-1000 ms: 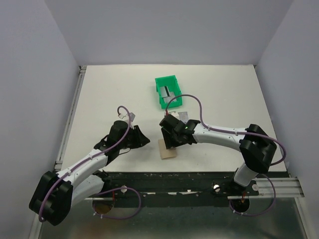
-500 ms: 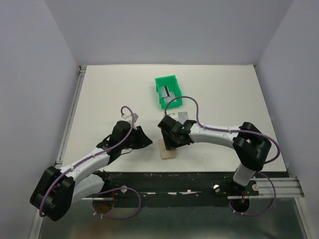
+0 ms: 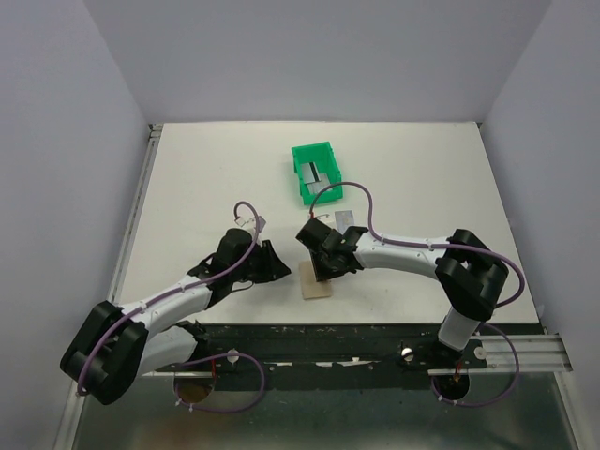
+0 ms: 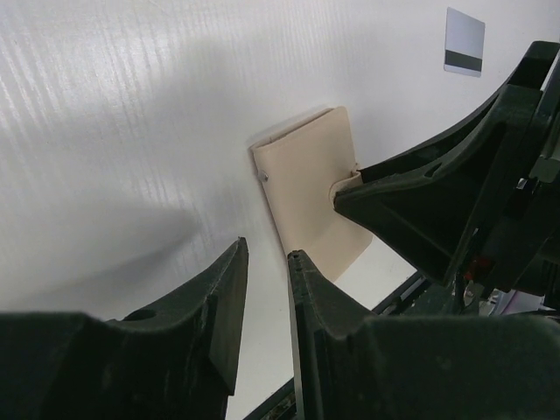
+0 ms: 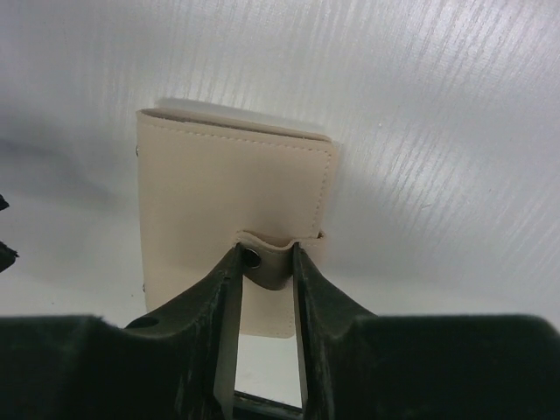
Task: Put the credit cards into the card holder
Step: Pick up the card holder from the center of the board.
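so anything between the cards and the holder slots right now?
Yes. The card holder is folded shut, its snap tab pinched by the right end effector. One striped card lies apart on the table; no other object blocks it.

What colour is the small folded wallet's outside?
Pale beige; the soft folded card holder shows it best in the right wrist view.

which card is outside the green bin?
The striped card lying flat on the table beyond the right gripper; the other cards sit inside the green bin.

No legible text — none (anywhere).
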{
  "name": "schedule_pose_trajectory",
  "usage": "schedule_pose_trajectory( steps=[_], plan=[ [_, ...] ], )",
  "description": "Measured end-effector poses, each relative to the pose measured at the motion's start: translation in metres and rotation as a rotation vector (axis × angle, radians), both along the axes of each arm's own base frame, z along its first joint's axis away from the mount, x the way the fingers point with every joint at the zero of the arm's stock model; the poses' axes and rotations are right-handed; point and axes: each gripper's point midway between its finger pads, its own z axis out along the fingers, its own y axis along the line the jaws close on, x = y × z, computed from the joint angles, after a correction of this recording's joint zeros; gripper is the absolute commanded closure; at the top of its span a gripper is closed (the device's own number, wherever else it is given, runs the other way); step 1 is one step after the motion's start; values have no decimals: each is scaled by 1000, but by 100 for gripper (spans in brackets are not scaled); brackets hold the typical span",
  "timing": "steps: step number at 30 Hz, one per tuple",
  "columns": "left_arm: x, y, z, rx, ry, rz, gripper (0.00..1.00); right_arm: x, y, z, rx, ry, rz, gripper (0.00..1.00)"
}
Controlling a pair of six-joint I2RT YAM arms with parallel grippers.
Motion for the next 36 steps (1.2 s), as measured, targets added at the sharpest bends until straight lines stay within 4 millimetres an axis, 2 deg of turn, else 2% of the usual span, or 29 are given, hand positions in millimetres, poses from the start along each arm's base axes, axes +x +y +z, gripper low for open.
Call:
schedule_pose_trajectory(
  steps=[9,11,19,25,29,36],
  plan=[
    [-6,-10,-9,1,31,-25,65,0,2,-1,23,-2,-16,91],
    [-7,-12,-10,-2,35,-29,64,0,1,-1,32,-5,-23,93],
    [-8,-17,-15,-22,49,-23,63,1,-3,0,154,-36,-67,93],
    [-11,-18,-15,-64,51,-9,53,1,-5,1,281,-14,-104,93],
    [-11,-21,-10,-95,41,-12,46,0,-1,2,332,9,-99,93],
    [-11,-29,-1,-128,11,-35,46,-5,10,6,398,38,-65,94]
  ],
)
